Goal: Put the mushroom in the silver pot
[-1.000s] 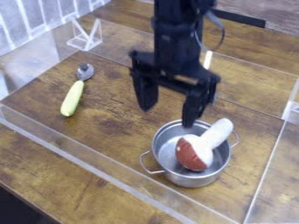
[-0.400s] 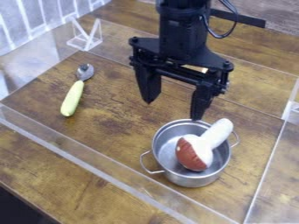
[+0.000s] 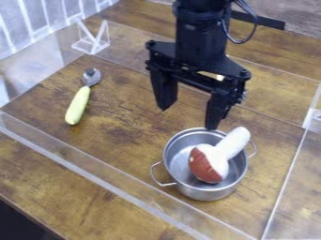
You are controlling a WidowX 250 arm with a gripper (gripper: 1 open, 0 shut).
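- Wooden planks are forming the table [image 3: 75, 202], and a clear low-walled tray [image 3: 75, 150] is enclosing the working area, its near edge running diagonally from the left side toward the bottom right.
- Open wood is lying between the spoon and the pot, and more is showing left of the gripper.
- The gripper [image 3: 191, 111] is hanging point-down with its two dark fingers spread wide, gripping nothing.
- The mushroom [image 3: 216, 157] is lying inside the silver pot [image 3: 183, 179], red-brown cap toward the near side, cream stem leaning on the far rim, just below and right of the fingertips.
- A yellow-handled spoon [image 3: 81, 97] is lying well to the left, apart from the pot.
- A clear stand [image 3: 90, 37] is sitting at the far left corner.
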